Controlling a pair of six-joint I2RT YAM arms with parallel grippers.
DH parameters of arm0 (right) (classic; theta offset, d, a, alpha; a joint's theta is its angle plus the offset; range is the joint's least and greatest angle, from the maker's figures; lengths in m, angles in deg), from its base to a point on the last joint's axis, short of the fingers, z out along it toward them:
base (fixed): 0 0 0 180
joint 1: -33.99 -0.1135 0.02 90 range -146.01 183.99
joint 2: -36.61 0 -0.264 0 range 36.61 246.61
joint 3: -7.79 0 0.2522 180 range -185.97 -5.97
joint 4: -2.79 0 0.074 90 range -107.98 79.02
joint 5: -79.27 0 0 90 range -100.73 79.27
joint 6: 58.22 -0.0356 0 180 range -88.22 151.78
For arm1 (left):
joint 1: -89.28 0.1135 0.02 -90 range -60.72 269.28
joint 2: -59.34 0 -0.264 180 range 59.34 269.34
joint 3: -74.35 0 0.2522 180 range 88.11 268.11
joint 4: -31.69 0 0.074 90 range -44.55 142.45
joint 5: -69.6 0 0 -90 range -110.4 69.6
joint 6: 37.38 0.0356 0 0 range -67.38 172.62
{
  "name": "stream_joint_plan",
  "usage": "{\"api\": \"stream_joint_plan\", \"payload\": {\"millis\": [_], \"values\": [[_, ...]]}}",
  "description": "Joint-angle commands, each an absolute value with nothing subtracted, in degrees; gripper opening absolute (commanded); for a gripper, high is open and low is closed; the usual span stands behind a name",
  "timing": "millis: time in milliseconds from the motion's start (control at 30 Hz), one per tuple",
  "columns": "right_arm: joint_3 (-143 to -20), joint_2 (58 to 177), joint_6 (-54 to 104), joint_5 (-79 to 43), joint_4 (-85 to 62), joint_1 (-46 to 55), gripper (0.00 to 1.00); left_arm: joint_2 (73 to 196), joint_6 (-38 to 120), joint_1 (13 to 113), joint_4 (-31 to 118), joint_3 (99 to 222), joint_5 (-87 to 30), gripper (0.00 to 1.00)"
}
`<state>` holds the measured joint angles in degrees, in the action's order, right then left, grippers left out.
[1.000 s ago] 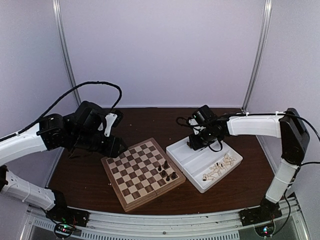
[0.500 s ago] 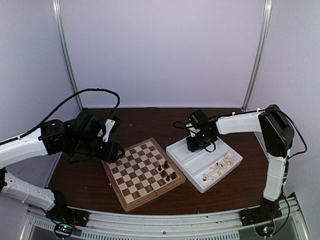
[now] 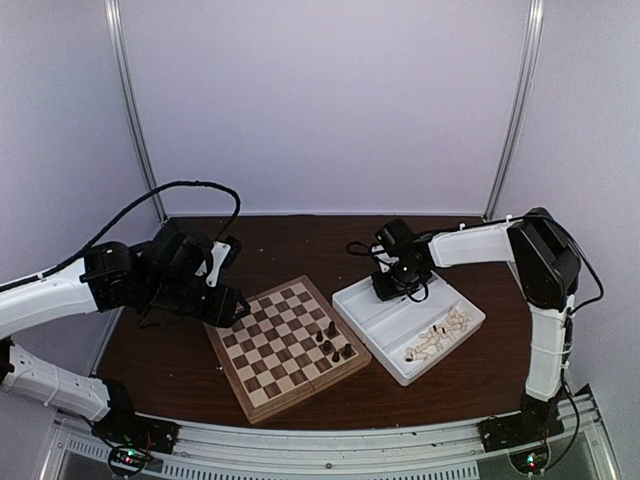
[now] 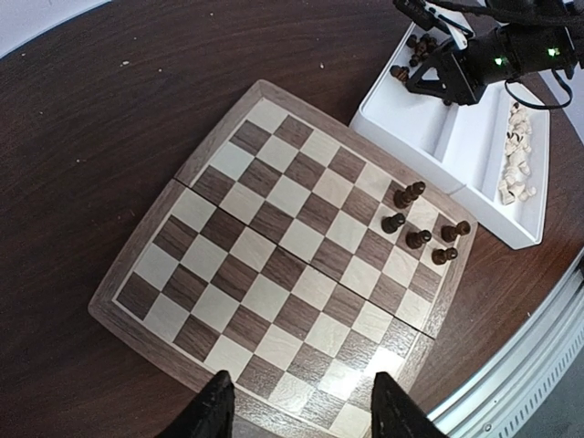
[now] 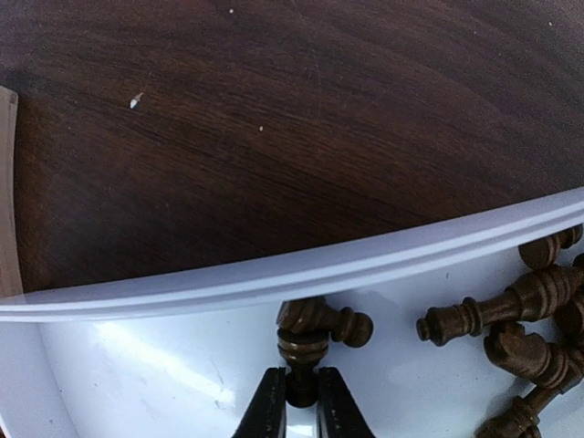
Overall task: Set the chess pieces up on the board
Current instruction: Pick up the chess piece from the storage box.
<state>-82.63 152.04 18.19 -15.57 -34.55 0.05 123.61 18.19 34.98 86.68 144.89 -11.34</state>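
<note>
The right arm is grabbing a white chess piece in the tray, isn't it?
Not white. The right wrist view shows the jaws of the right gripper closed on a dark brown chess piece in the white tray.

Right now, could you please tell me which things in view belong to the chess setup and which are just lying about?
Job:
- square checked wooden chessboard
- dark brown wooden chessmen standing on it
- more dark chessmen lying in the white plastic tray
- right end effector, shut on one dark chessman
- pale cream chessmen in the tray's other compartment

Lying about:
- black cable above the left arm
</note>
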Motion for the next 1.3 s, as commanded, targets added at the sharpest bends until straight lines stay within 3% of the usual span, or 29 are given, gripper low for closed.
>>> {"api": "stream_joint_plan", "payload": {"millis": [0, 233, 500, 767, 1067, 1267], "values": [[-83.6, 152.0, 19.7, -15.5, -35.0, 0.4, 0.10, 123.7, 18.5, 35.5, 84.0, 145.1, -11.7, 0.51], [-82.4, 148.1, 21.4, -16.6, -35.5, 0.4, 0.08, 124.7, 18.2, 35.5, 83.2, 145.0, -12.2, 0.51], [-74.6, 135.8, 23.3, -28.1, -33.6, -0.4, 0.09, 125.6, 18.1, 35.8, 80.6, 144.8, -13.5, 0.53], [-71.4, 128.6, 22.2, -27.0, -36.8, -1.7, 0.10, 127.5, 16.6, 38.9, 72.3, 143.3, -23.1, 0.58], [-70.9, 126.0, 22.8, -35.9, -35.0, -3.4, 0.11, 128.2, 16.3, 41.2, 63.3, 141.3, -31.4, 0.63], [-71.0, 123.2, 21.1, -38.2, -34.5, -6.9, 0.11, 127.7, 18.9, 43.0, 48.7, 136.6, -41.4, 0.67]]}}
